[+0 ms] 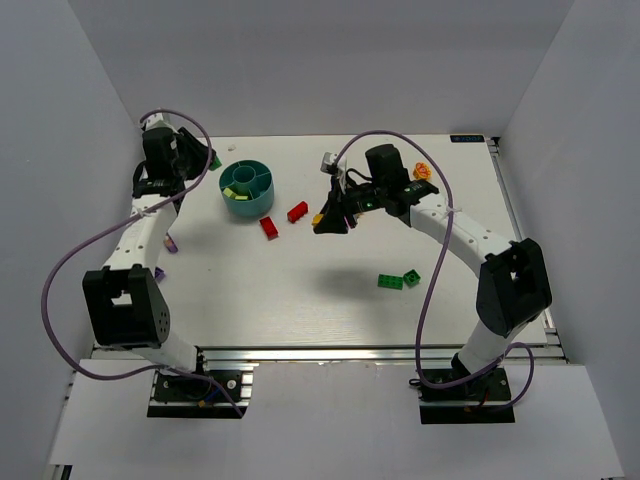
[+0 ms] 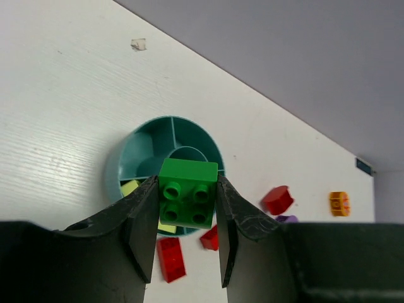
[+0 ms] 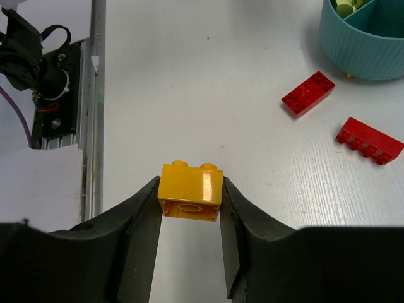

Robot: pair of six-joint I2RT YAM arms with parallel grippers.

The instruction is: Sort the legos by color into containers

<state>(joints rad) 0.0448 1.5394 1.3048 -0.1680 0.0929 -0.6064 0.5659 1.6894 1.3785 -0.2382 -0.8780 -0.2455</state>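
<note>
Left end effector (image 2: 187, 189) grips 1 green brick (image 2: 188, 197) near the teal cup (image 2: 142, 142); right end effector (image 3: 190, 189) grips 1 yellow brick (image 3: 190, 192).

Bright, even overhead light; soft shadows, little glare.
In the top view the white surface (image 1: 300, 312) is evenly lit, with a faint blurred shadow near its middle under the right arm (image 1: 455, 228). A white highlight sits on the yellow brick (image 3: 190, 191); the green brick (image 2: 187, 192) is sharp. The left claw's fingers (image 2: 142, 233) and right claw's fingers (image 3: 142, 246) are dark, showing little detail.
</note>
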